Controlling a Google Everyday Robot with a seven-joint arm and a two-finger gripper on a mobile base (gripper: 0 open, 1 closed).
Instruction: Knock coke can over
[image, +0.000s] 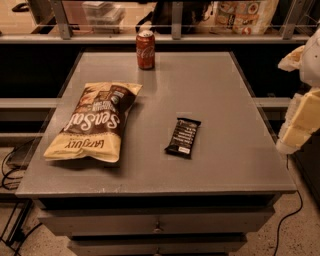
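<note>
Coke can (145, 49) stands upright at the far edge of the worktop (225, 90), left of centre. Chip bag (92, 122) lies flat, front-left. Snack bar (183, 137) lies right of it, apart. Gripper (299, 125) hangs beyond the right edge.
</note>
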